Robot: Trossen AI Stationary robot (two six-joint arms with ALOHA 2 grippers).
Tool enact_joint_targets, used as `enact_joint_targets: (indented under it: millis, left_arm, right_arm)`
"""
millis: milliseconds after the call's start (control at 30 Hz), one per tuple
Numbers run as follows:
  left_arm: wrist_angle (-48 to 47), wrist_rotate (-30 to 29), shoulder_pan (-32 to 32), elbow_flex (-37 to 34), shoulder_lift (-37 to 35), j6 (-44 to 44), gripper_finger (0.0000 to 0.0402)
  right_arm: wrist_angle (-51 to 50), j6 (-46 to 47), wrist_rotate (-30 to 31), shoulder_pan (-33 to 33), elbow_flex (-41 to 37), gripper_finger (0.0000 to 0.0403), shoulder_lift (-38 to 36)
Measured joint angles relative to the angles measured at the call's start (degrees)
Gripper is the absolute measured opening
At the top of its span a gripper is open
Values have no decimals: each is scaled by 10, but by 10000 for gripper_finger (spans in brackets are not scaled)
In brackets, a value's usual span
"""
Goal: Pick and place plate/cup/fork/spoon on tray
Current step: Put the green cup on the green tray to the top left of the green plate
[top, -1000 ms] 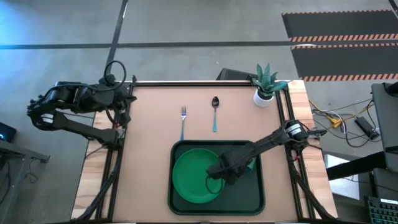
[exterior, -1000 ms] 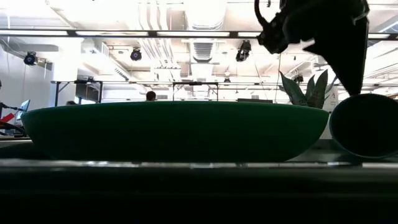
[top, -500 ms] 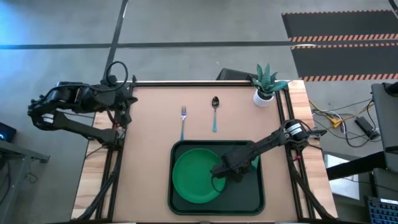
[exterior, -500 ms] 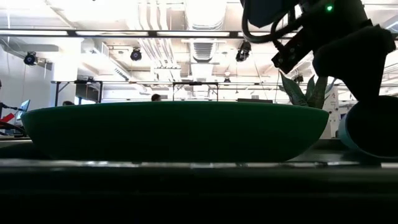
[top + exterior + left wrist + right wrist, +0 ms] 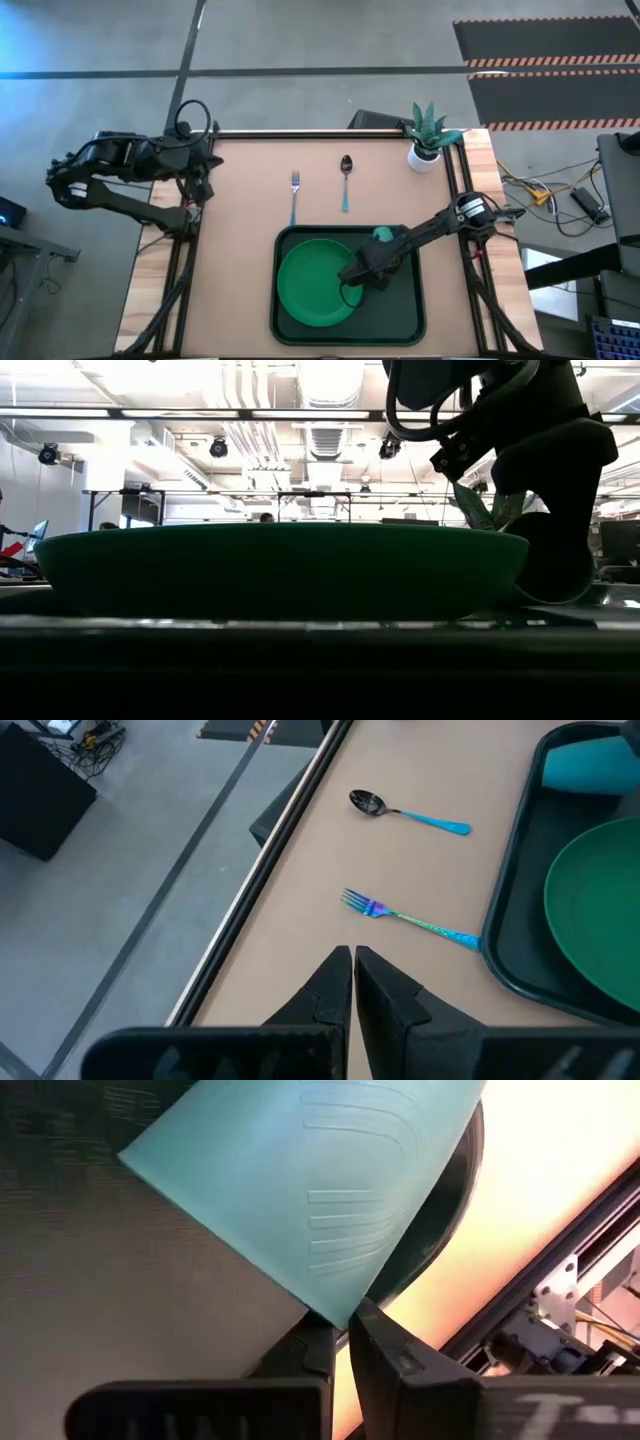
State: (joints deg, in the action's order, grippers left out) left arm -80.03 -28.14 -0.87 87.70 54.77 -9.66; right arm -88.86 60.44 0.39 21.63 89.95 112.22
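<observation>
The dark green tray [image 5: 410,312] lies at the table's near middle with the bright green plate [image 5: 312,285] resting flat in its left half. My right gripper [image 5: 342,1325] reaches down over the tray just right of the plate [image 5: 280,570], shut on the cup [image 5: 300,1180]. In the high view the cup [image 5: 383,236] peeks out beyond the arm. The fork [image 5: 295,190] and the spoon [image 5: 345,178] lie flat on the table beyond the tray. My left gripper [image 5: 353,952] hangs shut and empty over the table's left edge. My right gripper pinches the cup's thin edge [image 5: 345,1305] between its two fingers, coming steeply from above. Only a corner of the wall enters the gap; which end of the cup it is does not show. The cup [image 5: 545,560] sits tilted, its low part on the tray floor.
A white pot with a spiky plant [image 5: 428,135] stands at the far right corner. In the left wrist view the fork's blue handle end [image 5: 470,940] lies right at the tray's rim [image 5: 515,870]. Bare tabletop lies left of the tray.
My right gripper has come down a little over the cup. The cup, which lay on its side right of the plate, has shifted toward the plate in the low view. From above it now shows on the arm's far side.
</observation>
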Motion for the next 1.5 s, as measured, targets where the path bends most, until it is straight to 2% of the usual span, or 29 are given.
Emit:
enact_joint_targets:
  millis: [233, 433, 600, 800, 933, 1100, 1300, 1500]
  left_arm:
    - [0, 0, 0, 0, 0, 0, 0]
    - [0, 0, 0, 0, -1, 1, 0]
    - [0, 0, 0, 0, -1, 12, 0]
    - [0, -1, 0, 0, 0, 17, 0]
    - [0, -1, -1, 0, -1, 26, 0]
    - [0, -3, -1, 0, -1, 27, 0]
    - [0, -2, 0, 0, -2, 31, 0]
    - [0, -2, 0, 0, -2, 31, 0]
  right_arm:
    - [7, 17, 0, 0, 25, 9, 0]
    - [8, 81, 58, 0, 111, 6, -15]
    - [-11, 140, 49, -4, 169, 7, -48]
    - [-11, 209, -25, -19, 201, 7, -100]
    - [-10, 212, -110, -33, 199, 7, -129]
    - [-12, 207, -181, -56, 182, 7, -170]
    - [-12, 189, -263, -105, 129, 8, -224]
    - [-6, 118, -353, -172, 51, 8, -257]
